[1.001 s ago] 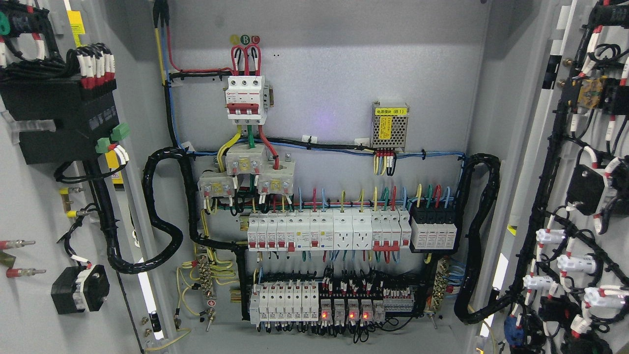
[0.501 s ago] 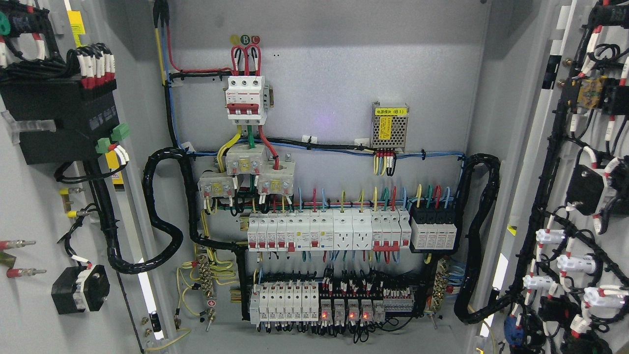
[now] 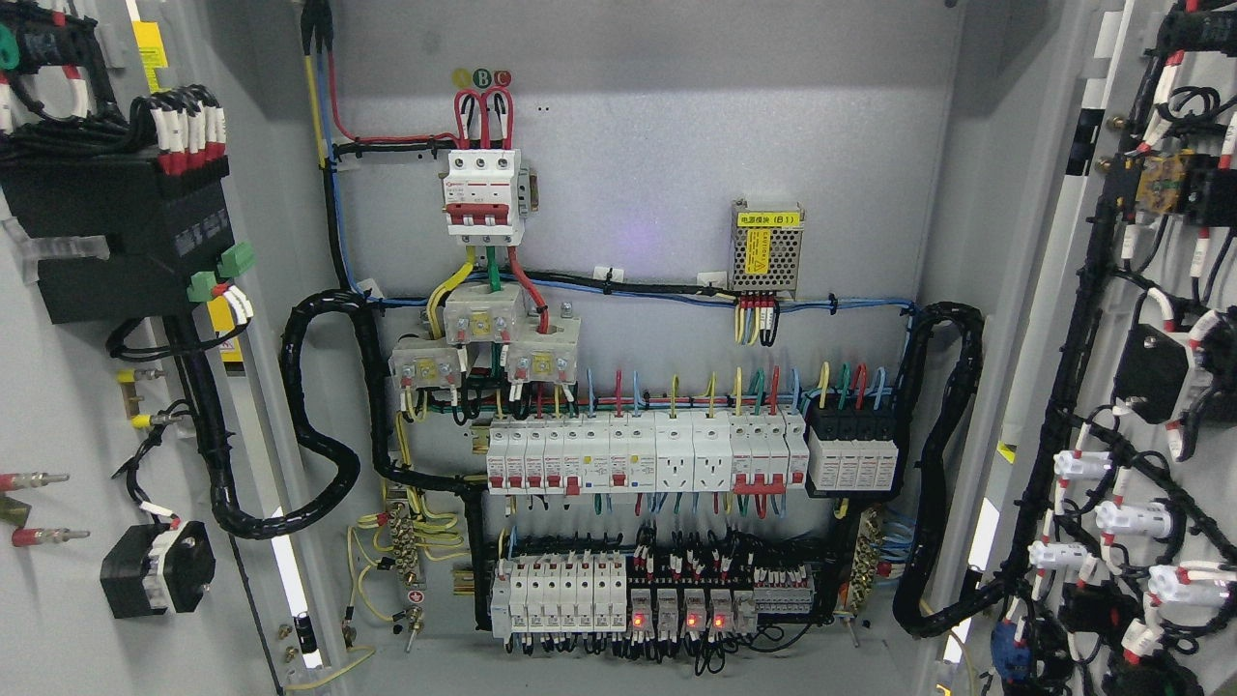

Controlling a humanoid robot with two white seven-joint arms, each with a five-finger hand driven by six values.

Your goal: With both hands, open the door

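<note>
Grey steel cabinet [image 3: 638,174]: fills the whole head view, back panel bare and pale up at 12 o'clock, wiring packed into the lower half.
Left door [image 3: 58,406]: swung wide open at 9 o'clock, inner face toward us, a black box [image 3: 116,237] with red-and-white ferruled wires mounted high on it and a small black switch body [image 3: 158,568] low at 8 o'clock.
Right door [image 3: 1150,387]: open too, out at 3 o'clock, its inner face crowded with black cable looms and white-capped fittings.
Black conduit loops [image 3: 324,416]: one snakes down at 8 o'clock beside the left door hinge, a second [image 3: 942,464] runs down the right wall at 4 o'clock.
Upper breaker row [image 3: 643,454]: long white bank with red toggles just below centre, a black block touching its right end.
Lower breaker row [image 3: 652,594]: at 6 o'clock, white units on the left, relays with red lamps lit on the right.
Main breaker [image 3: 483,193]: white and red, at 11 o'clock, red loops feeding in from above.
Power supply [image 3: 768,249]: small meshed box with a yellow label at 1 o'clock.
Hands: neither robot hand is in shot, so whether fingers are spread or closed, I cannot tell.
</note>
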